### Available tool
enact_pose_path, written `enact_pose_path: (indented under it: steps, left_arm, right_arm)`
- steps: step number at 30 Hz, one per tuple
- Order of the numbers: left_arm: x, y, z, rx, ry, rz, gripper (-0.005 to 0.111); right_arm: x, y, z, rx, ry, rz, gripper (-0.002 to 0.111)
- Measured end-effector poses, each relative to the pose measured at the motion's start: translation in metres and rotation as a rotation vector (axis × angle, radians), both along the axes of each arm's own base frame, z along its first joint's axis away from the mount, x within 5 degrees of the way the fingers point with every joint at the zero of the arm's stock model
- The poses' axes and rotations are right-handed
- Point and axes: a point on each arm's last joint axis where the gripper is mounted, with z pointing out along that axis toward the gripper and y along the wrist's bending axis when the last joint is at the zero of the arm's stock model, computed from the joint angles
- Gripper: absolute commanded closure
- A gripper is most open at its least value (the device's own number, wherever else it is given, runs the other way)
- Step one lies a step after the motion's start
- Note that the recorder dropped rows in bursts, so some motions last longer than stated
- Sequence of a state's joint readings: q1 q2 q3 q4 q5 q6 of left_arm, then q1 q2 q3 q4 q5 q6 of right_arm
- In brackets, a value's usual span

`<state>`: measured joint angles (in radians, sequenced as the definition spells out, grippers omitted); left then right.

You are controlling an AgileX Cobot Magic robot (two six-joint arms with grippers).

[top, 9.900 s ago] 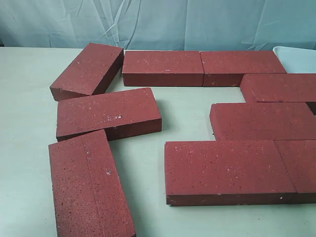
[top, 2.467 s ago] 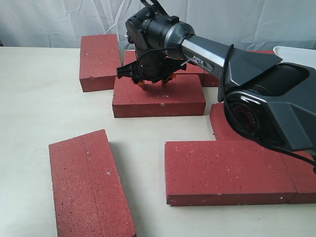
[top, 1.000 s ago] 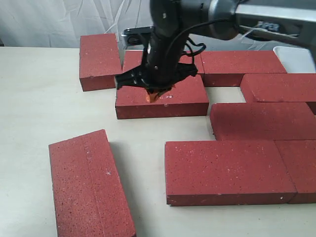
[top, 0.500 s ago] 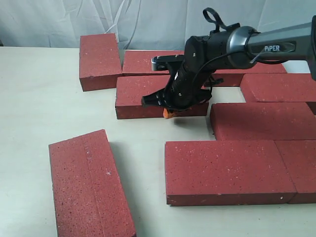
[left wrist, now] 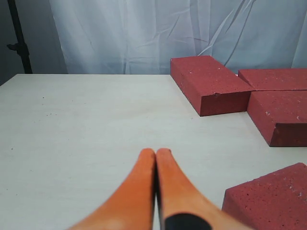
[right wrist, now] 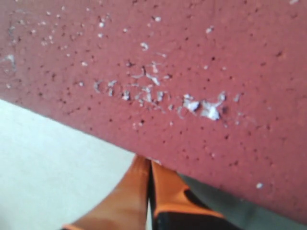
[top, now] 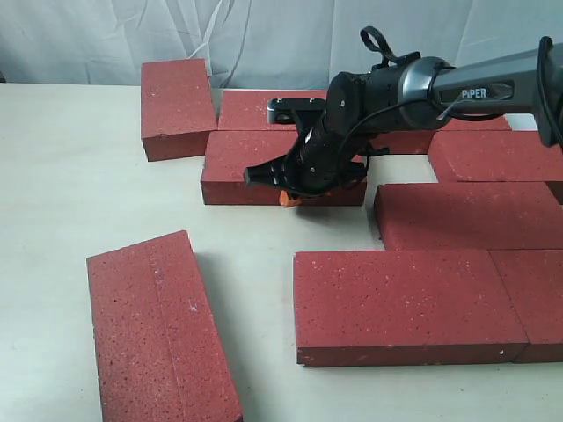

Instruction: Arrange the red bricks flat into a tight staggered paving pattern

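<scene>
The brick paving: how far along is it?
Done: the right-hand bricks lie flat, close together. In hand: the shut right gripper sits at the near edge of the middle brick. Left: the back-left brick and angled front-left brick are not fitted in.

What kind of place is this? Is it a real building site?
Probably not: it looks like an indoor robot lab or test bench. The red bricks lie on a smooth pale table, a light curtain hangs behind it, and a robot arm works over them.
</scene>
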<state>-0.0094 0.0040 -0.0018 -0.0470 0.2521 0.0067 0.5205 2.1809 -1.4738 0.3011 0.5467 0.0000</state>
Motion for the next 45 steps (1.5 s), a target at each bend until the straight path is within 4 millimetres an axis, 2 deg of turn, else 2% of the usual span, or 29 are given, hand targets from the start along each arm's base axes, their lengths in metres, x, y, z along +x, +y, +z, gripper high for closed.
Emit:
enact_pose_path:
  steps: [8,13,17,23,29,32,37,45]
  left_arm:
    - [0.000,0.000,0.000,0.000,0.000,0.000,0.107]
    - [0.000,0.000,0.000,0.000,0.000,0.000,0.107]
    - [0.000,0.000,0.000,0.000,0.000,0.000,0.107]
    - [0.000,0.000,0.000,0.000,0.000,0.000,0.107]
    - [0.000,0.000,0.000,0.000,0.000,0.000,0.107]
    - [0.000,0.000,0.000,0.000,0.000,0.000,0.107]
    - [0.000,0.000,0.000,0.000,0.000,0.000,0.107]
    - [0.000,0.000,0.000,0.000,0.000,0.000,0.107]
  right_arm:
    - [-0.002,0.000,0.004,0.000,0.005,0.005,0.108]
    - [-0.007,-0.002,0.043,0.030,-0.034,0.016,0.108]
    - [-0.012,0.007,0.073,0.062,-0.091,0.044,0.108]
    - [-0.011,0.057,0.109,0.126,-0.175,0.151,0.109]
    - [-0.002,0.112,0.127,0.121,-0.206,0.198,0.109]
    - [0.005,0.132,0.119,0.094,-0.212,0.176,0.109]
    - [0.019,0.155,0.102,0.139,-0.207,0.074,0.109]
    - [0.031,0.163,0.051,0.106,-0.164,0.019,0.109]
